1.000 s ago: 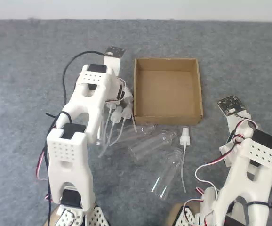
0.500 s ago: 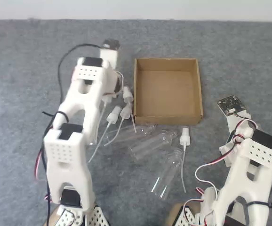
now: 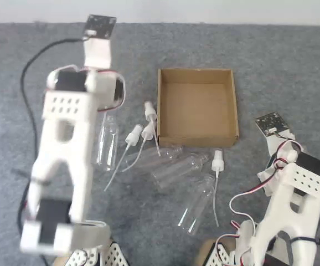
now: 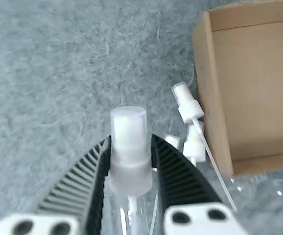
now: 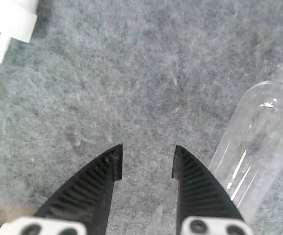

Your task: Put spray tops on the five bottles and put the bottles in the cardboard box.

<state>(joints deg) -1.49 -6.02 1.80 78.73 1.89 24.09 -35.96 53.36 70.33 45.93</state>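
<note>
My left gripper (image 4: 129, 142) is shut on a white spray top (image 4: 128, 128), held above a clear bottle (image 3: 106, 143), which lies on the carpet left of the cardboard box (image 3: 197, 136). Three loose spray tops (image 3: 148, 113) lie between that bottle and the box, and another spray top (image 3: 218, 160) lies in front of the box. Three bare bottles (image 3: 180, 170) lie on their sides in front of the box. My right gripper (image 5: 146, 152) stands open over bare carpet, beside one bottle (image 5: 259, 156) and a spray top (image 5: 11, 17).
The box wall (image 4: 202, 73) is to the right of the held spray top, with two loose spray tops (image 4: 186, 102) against it. The right arm (image 3: 293, 188) stands at the near right. Grey carpet lies free to the far left and behind the box.
The left arm has risen and swung left, lifting a spray top out of the pile beside the box. The right arm has kept still.
</note>
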